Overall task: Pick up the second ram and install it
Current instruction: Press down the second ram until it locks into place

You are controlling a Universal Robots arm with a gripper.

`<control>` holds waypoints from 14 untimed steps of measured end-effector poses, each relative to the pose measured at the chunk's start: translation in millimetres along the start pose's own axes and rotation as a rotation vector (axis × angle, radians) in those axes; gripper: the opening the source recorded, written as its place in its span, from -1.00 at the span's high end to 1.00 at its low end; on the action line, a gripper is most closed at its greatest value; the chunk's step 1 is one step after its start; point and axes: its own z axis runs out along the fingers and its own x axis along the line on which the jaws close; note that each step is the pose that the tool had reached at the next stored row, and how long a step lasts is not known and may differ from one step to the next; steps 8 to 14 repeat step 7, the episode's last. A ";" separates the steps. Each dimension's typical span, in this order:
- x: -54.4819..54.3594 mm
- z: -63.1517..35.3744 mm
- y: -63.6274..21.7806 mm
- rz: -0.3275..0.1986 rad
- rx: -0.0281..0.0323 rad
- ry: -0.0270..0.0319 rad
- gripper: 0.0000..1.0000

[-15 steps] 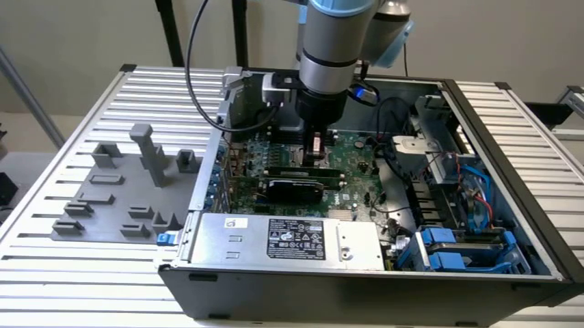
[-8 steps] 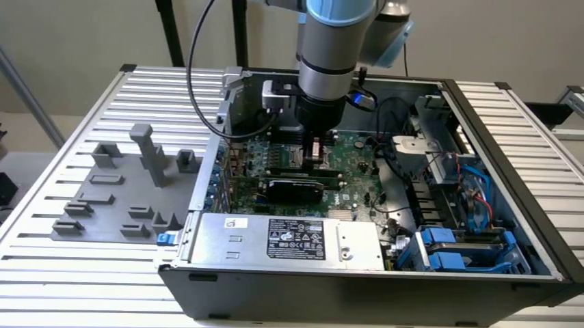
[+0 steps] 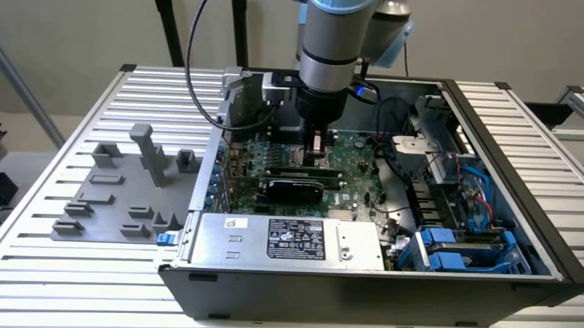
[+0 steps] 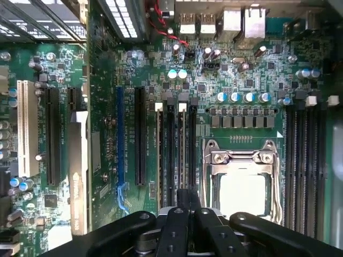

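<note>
Green motherboard lies flat inside the opened computer case in the exterior view; the arm reaches straight down over it, its gripper low among the memory slots behind the black card, with nothing between the closed fingers; a grey parts tray sits on the exterior view's left. From the wrist view, the gripper looks closed and empty, lined up along the slots beside the CPU socket.
</note>
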 end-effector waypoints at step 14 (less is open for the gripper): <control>0.0 -1.2 0.0 0.000 -0.0001 -0.0001 1.00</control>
